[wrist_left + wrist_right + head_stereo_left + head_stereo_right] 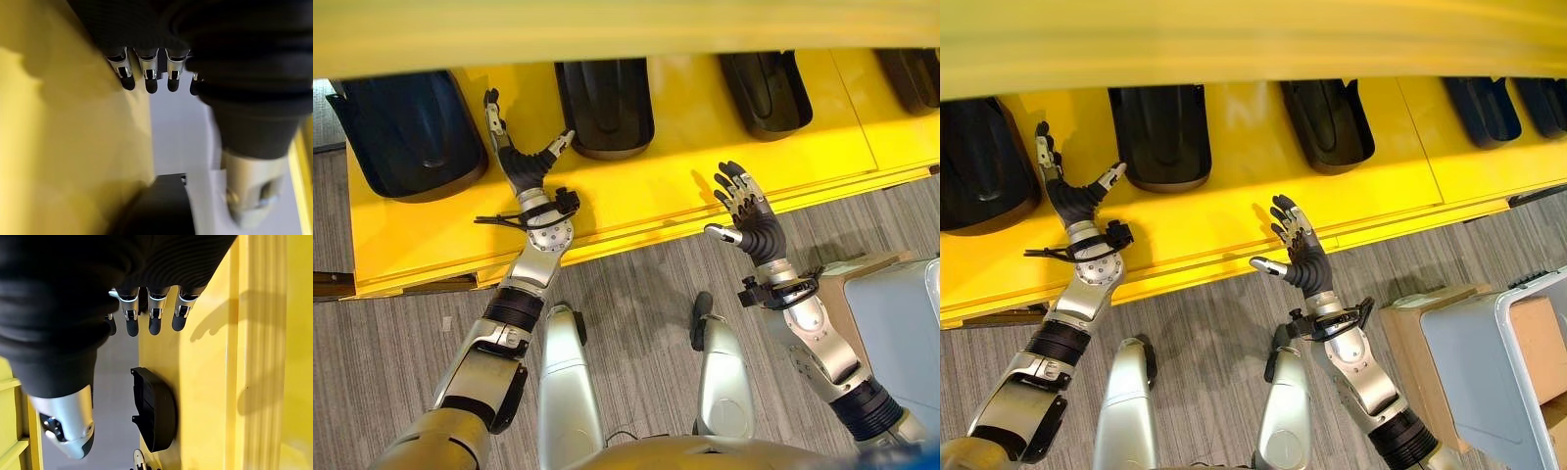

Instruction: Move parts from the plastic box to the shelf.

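Hovering above the flat yellow shelf board, both hands hold nothing. The left hand has its fingers straight and spread, thumb pointing toward the nearest part; the right hand is likewise spread, palm turned inward, over the shelf's front edge.

Black moulded plastic parts lie in a row along the back of the shelf, each with its rounded end toward the robot: a large part at far left, a second part just beside the left hand's thumb, a third part beyond the right hand, and a fourth part at the right margin. This spacing appears deliberate, leaving a bare strip between neighbours so that fingers can withdraw without nudging them.

The grey plastic box stands on the floor at the robot's right, beside a brown cardboard carton; its contents cannot be seen, so further parts may lie there.

An upper yellow board overhangs the row, limiting headroom. Open room lies along the front strip of the shelf and between the second and third parts. The striped grey floor between shelf and robot offers space for drawing both arms back toward the box.
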Controlling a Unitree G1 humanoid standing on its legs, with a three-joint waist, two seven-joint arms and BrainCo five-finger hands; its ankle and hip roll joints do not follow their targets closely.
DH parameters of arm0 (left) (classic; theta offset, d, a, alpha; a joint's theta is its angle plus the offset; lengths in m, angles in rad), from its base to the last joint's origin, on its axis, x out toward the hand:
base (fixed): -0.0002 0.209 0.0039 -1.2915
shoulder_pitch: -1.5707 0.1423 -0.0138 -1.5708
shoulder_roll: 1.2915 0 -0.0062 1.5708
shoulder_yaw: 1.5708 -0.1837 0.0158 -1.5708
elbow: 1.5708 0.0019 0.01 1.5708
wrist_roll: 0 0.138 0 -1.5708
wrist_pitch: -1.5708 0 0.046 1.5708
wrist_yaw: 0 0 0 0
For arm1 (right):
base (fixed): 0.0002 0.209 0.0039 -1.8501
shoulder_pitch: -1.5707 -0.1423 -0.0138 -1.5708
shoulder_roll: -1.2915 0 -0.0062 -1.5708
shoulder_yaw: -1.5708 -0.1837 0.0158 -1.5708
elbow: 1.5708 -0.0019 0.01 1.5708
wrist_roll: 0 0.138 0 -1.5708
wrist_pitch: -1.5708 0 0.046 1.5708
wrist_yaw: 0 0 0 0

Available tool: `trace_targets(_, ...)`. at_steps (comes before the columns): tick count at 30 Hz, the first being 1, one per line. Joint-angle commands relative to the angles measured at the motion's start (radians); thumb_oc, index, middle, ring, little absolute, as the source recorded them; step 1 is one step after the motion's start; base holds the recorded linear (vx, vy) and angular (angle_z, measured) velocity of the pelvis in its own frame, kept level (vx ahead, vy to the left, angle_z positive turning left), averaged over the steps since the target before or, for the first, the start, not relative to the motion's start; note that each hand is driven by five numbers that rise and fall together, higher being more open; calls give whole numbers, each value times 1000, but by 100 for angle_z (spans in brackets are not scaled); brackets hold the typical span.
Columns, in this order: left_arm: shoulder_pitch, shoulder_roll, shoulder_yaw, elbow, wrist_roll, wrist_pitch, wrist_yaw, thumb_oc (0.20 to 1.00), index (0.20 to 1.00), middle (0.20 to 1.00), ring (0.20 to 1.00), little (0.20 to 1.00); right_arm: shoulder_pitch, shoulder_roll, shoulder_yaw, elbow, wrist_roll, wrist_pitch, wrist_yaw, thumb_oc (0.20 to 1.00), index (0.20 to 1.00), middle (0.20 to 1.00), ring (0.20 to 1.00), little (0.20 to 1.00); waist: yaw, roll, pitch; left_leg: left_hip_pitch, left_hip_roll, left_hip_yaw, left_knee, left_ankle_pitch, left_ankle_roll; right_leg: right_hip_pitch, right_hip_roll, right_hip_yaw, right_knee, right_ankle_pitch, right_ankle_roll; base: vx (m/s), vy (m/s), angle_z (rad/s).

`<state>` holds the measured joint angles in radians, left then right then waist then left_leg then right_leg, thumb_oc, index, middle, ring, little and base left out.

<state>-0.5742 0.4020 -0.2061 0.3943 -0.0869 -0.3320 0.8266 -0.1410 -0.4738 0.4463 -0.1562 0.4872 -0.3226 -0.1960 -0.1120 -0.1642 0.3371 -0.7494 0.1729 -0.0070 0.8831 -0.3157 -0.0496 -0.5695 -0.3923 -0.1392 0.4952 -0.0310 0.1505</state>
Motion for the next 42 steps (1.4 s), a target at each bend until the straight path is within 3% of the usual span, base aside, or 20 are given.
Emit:
trace_targets(1,-14,3,-49,-5,42,-8,-35,1000,1000,1000,1000,1000,-18,-22,-39,-27,9,-75,6,1000,1000,1000,1000,1000,27,25,-12,47,-27,-2,-104,51,32,-67,9,14,197,-115,-42,0,0,0)
trace_targets(13,16,23,-43,14,71,4,-50,1000,1000,1000,1000,1000,-9,-25,-47,-30,4,-74,10,1000,1000,1000,1000,1000,26,34,-16,36,-24,-1,-96,48,33,-81,10,17,213,-124,-45,1,0,0)
trace_targets(31,128,53,76,-28,71,-2,-32,1000,1000,1000,1000,1000,17,-32,-71,-32,6,-68,22,1000,1000,1000,1000,1000,45,44,-15,33,-29,-3,-88,44,34,-79,8,14,222,-130,-47,1,0,0)
trace_targets(42,155,56,96,-43,75,0,-36,1000,1000,1000,1000,1000,23,-34,-77,-31,6,-62,28,1000,1000,1000,1000,1000,49,46,-15,29,-31,-5,-86,44,34,-82,9,15,228,-132,-47,0,0,0)
